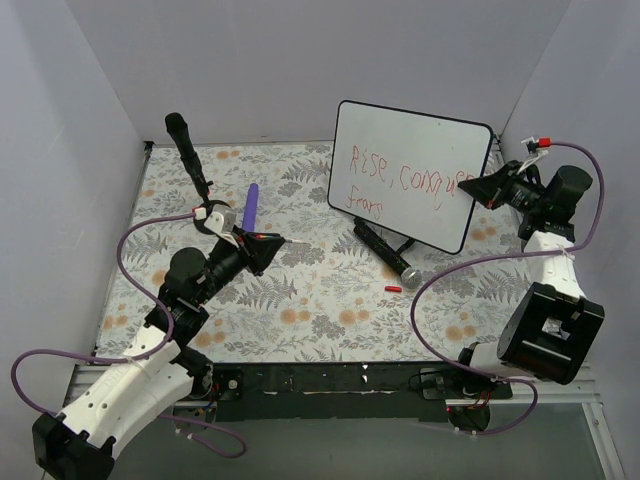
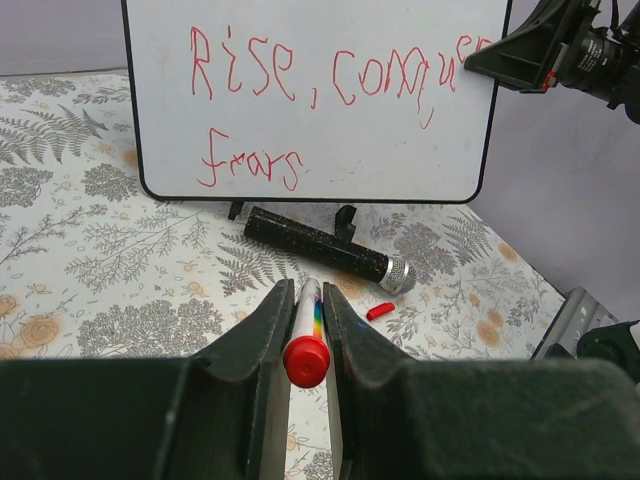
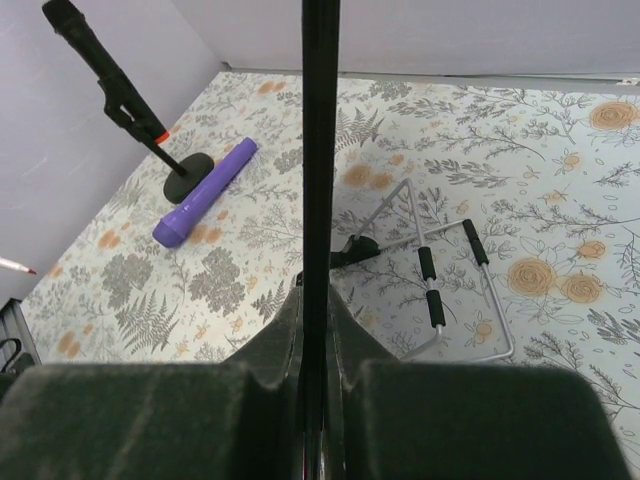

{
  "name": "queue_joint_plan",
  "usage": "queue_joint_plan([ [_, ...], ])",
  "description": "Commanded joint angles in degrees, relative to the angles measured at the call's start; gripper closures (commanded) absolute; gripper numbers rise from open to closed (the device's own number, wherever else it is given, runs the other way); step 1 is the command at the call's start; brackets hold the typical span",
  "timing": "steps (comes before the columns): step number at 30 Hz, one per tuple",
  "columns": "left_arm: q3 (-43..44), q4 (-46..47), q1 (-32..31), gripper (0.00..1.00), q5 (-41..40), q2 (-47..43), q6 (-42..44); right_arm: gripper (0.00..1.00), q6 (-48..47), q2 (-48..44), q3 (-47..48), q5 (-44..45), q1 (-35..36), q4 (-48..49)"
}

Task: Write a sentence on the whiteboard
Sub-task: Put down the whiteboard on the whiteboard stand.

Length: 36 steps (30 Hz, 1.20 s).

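The whiteboard (image 1: pixel 420 150) is held tilted, clear of its wire easel, at the back right. The sentence (image 1: pixel 400 178) is in red marker: "Rise, conquer" with "fears" in a second row, also legible in the left wrist view as the sentence (image 2: pixel 300 80) on the whiteboard (image 2: pixel 400 150). My right gripper (image 1: pixel 480 188) is shut on the board's right rim, seen edge-on as a black bar (image 3: pixel 320 150) between the right gripper's (image 3: pixel 318 295) jaws. My left gripper (image 1: pixel 275 243) hovers left of the board, shut on a red-ended marker (image 2: pixel 306 345), its far end pointing toward the board.
A black microphone (image 1: pixel 385 252) lies in front of the board with a small red cap (image 1: pixel 393 288) beside it. A purple flashlight (image 1: pixel 250 206) and a black microphone on a stand (image 1: pixel 188 155) are at the back left. The wire easel (image 3: pixel 450 280) sits behind the board.
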Motion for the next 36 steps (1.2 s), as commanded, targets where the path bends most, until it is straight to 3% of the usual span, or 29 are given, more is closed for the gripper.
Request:
queue_joint_plan([
  [1, 0.2, 1.2, 0.2, 1.00, 1.0, 0.6, -0.6, 0.99, 5.9, 2.0, 4.2, 2.5, 0.1, 14.6],
  [25, 0.8, 1.7, 0.2, 1.00, 0.9, 2.1, -1.0, 0.99, 7.9, 9.0, 12.2, 13.0, 3.4, 17.2],
  [36, 0.9, 1.6, 0.2, 1.00, 1.1, 1.9, -0.7, 0.99, 0.3, 2.8, 3.5, 7.2, 0.3, 12.8],
])
